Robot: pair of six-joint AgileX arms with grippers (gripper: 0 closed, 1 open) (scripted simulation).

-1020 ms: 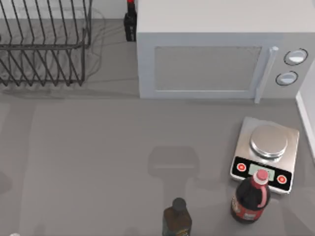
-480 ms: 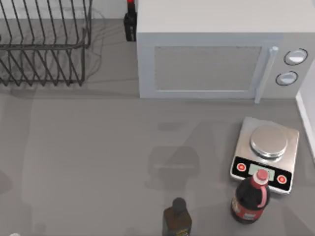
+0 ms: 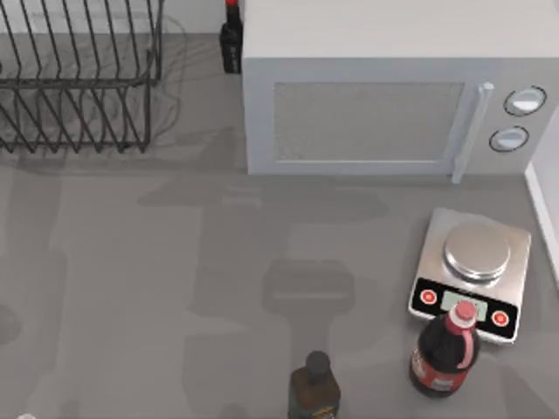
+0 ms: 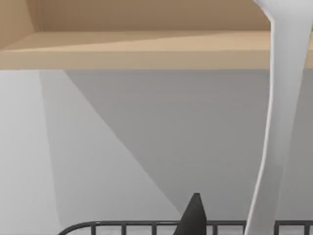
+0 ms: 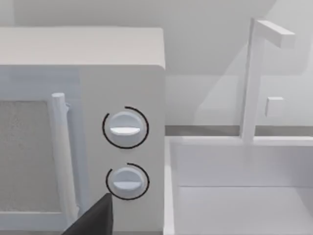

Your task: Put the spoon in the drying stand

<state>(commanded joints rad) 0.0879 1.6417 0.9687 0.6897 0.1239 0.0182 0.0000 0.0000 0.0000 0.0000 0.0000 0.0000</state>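
Observation:
The white spoon (image 4: pixel 278 122) stands up in the air close in front of the left wrist camera, wide at one end and narrowing toward my left gripper, which seems shut on it. One dark fingertip (image 4: pixel 194 219) of that gripper shows beside the spoon. Just beyond it runs a black rod of the drying stand (image 4: pixel 146 225). From above, the drying stand (image 3: pixel 79 83) sits at the table's far left corner, its tines upright. A dark fingertip (image 5: pixel 98 218) of my right gripper points at the microwave's knobs.
A white microwave (image 3: pixel 384 96) fills the back right, with a dark bottle (image 3: pixel 231 39) behind its left corner. A silver scale (image 3: pixel 473 272), a red-capped bottle (image 3: pixel 445 349) and a brown bottle (image 3: pixel 314 388) stand at the front right. A white sink (image 5: pixel 239 186) lies right of the microwave.
Broad arm shadows have spread over the table's middle and left, reaching toward the drying stand. The objects on the table have not moved.

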